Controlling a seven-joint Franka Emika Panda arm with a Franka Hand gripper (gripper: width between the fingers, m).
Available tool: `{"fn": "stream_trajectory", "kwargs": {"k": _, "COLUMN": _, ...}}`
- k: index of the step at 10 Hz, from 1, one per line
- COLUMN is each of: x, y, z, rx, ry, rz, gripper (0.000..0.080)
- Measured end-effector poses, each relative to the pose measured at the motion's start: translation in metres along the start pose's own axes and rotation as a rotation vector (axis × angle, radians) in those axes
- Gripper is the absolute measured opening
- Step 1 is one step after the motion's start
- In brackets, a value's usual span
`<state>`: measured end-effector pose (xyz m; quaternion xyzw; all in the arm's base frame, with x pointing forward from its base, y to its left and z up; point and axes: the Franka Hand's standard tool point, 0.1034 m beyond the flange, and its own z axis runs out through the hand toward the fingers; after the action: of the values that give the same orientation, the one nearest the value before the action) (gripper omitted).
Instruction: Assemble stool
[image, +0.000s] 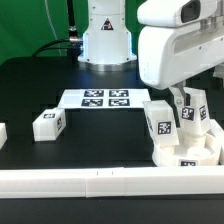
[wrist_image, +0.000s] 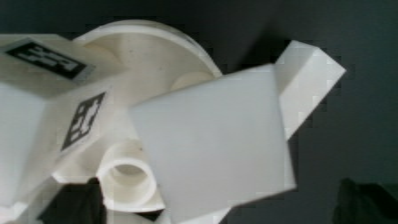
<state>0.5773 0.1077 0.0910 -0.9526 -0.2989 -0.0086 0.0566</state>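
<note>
The stool seat (image: 200, 151) is fitted with one leg (image: 160, 125); a second leg (image: 189, 114) is near the open fingers (image: 182, 99), a third leg (image: 48, 123) unmounted.

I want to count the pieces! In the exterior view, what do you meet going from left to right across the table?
White piece cut off at the picture's edge → lying leg → marker board → upright leg → end effector. The seat overlaps the last two, so it is left out.
</note>
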Motion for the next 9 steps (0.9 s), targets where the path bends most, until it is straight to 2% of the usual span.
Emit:
{"fn": "stream_trajectory", "kwargs": {"k": 2, "x": -0.0014, "y": 0.0016, "z": 0.0015, "rx": 0.000, "ry": -0.002, "rz": 0.007, "gripper": 0.0649}}
{"fn": "stream_trajectory", "kwargs": {"k": 3, "x": -0.0016, "y": 0.0016, "z": 0.0020, "rx": 0.001, "ry": -0.003, "rz": 0.007, "gripper": 0.0557}}
{"fn": "stream_trajectory", "kwargs": {"k": 4, "x": -0.0017, "y": 0.0018, "z": 0.0020, "rx": 0.001, "ry": -0.003, "rz": 0.008, "gripper": 0.0557}}
{"fn": "stream_trajectory", "kwargs": {"k": 5, "x": -0.0018, "y": 0.0019, "z": 0.0020, "rx": 0.001, "ry": -0.003, "rz": 0.009, "gripper": 0.0383}}
{"fn": "stream_trajectory", "kwargs": {"k": 6, "x": -0.0018, "y": 0.0020, "z": 0.0020, "rx": 0.000, "ry": -0.003, "rz": 0.009, "gripper": 0.0340}}
{"fn": "stream_trajectory", "kwargs": {"k": 9, "x": -0.0018, "y": 0.0021, "z": 0.0020, "rx": 0.001, "ry": -0.002, "rz": 0.041, "gripper": 0.0340}}
